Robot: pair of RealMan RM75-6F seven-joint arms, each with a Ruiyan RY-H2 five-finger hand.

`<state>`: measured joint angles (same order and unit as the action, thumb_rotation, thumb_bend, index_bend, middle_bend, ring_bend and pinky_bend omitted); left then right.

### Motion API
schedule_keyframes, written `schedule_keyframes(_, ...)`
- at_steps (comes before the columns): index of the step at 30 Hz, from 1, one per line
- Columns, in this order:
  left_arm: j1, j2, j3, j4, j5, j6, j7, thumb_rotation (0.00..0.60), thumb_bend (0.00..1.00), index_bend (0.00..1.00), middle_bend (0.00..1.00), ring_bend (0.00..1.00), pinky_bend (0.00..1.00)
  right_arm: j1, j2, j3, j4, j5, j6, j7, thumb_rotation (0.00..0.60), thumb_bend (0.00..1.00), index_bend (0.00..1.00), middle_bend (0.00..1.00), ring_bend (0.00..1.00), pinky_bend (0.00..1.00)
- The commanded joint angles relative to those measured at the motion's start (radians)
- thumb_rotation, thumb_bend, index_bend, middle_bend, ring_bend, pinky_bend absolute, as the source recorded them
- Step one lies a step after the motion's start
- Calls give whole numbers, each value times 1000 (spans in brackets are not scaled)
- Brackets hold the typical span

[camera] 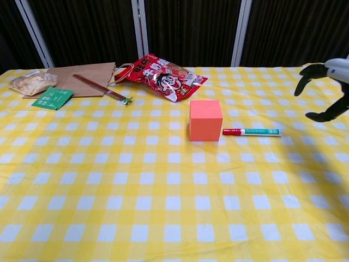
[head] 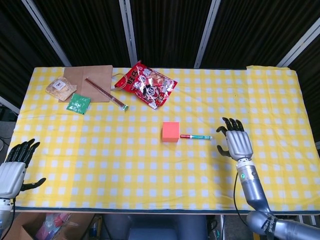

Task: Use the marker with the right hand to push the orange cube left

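An orange cube (head: 171, 132) (camera: 205, 120) sits near the middle of the yellow checked tablecloth. Just to its right lies a marker (head: 196, 136) (camera: 252, 131) with a red cap and green body, its red end almost touching the cube. My right hand (head: 236, 141) (camera: 329, 87) hovers open a short way right of the marker's far end, fingers spread, holding nothing. My left hand (head: 16, 167) is open at the table's front left corner, far from both; the chest view does not show it.
A red snack bag (head: 145, 85) (camera: 161, 77) lies behind the cube. At the back left are a brown paper bag (head: 91, 81), chopsticks (head: 105, 93), a green packet (head: 78, 103) and a wrapped snack (head: 60, 87).
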<state>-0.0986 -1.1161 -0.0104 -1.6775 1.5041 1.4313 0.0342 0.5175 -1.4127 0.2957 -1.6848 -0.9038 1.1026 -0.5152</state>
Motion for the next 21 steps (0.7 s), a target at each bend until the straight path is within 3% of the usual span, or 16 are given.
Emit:
schedule_keyframes(1,-4,2,-2,-1,-6,-7,-8,600,17,0,0,0,0,53,-71,20,77,66,-26,-48,600,392,354,105,0,0)
schedule_keyframes(12,-8,2,-6,0,-18,-15,-3,600,17,0,0,0,0,155,-196,39,292,195,-74,-91,600,392,354,108,0,0)
schedule_keyframes(21,-4,-8,-7,6,-6,6,13,600,17,0,0,0,0,171,-226,43,346,233,-56,-86,600,391,359,118,0,0)
